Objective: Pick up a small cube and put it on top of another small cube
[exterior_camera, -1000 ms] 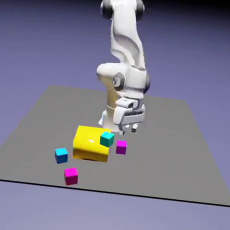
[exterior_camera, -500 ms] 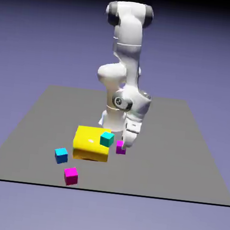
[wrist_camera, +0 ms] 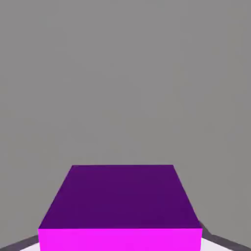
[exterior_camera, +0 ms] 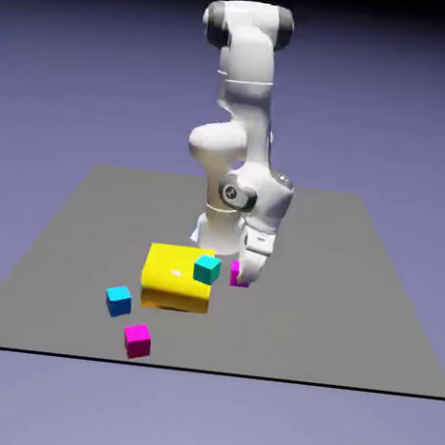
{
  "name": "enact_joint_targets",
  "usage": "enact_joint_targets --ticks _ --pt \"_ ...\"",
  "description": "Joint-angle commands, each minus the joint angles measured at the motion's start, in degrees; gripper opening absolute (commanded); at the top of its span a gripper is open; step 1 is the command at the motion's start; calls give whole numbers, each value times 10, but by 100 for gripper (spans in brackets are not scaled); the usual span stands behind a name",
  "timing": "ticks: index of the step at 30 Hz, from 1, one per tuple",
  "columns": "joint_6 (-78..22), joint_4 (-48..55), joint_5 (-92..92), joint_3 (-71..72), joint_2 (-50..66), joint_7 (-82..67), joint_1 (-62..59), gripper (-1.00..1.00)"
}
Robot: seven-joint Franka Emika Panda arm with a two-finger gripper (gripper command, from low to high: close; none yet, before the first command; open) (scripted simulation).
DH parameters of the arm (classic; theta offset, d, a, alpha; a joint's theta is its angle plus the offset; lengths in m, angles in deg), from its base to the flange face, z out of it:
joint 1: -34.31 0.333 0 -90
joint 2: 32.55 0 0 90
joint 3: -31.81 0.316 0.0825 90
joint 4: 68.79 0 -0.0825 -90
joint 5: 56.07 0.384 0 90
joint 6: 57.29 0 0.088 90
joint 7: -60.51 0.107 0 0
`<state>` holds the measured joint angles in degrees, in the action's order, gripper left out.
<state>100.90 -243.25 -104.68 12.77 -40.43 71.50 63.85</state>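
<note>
Overall, the grey table [exterior_camera: 301, 338] is seen as the widest surface, with the white arm [exterior_camera: 246, 122] rising near its far edge and bent down toward the middle. Next in size, the yellow block [exterior_camera: 166, 283] is found left of the gripper in the exterior view. The gripper [exterior_camera: 243, 280] is directed downward, its jaws closed on the purple cube [wrist_camera: 120, 201].

Of the cubes, the purple one is noted first: it is held between the fingertips [wrist_camera: 218, 242], one at each side, and its near face is cut off by the bottom edge of the hand view. In the exterior view it is partly hidden by the gripper; whether the table is touched by it cannot be told.

The teal cube [exterior_camera: 206, 270] is seen just to the exterior view's left of the held cube, overlapping the block's right end; its support cannot be made out. Farther to that side, the blue cube [exterior_camera: 118, 301] is located near the block, and the pink cube [exterior_camera: 137, 341] nearer the table's front edge. Both are set apart from the gripper.
</note>
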Motion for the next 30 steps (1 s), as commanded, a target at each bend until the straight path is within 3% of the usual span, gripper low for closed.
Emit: enact_joint_targets --ticks 1,3,10,18,26,27,30 --pt "-14 -7 24 12 -21 -21 -7 -100" --pt "-24 -11 40 20 -35 -35 -11 -100" --pt "-163 134 14 86 -39 -155 -59 -100" --pt "-334 195 207 62 -166 -259 -122 -100" --pt "-192 131 202 21 -89 -224 -140 -100" --pt "-192 131 202 21 -89 -224 -140 100" --pt "-242 146 217 29 -124 -232 -133 100"
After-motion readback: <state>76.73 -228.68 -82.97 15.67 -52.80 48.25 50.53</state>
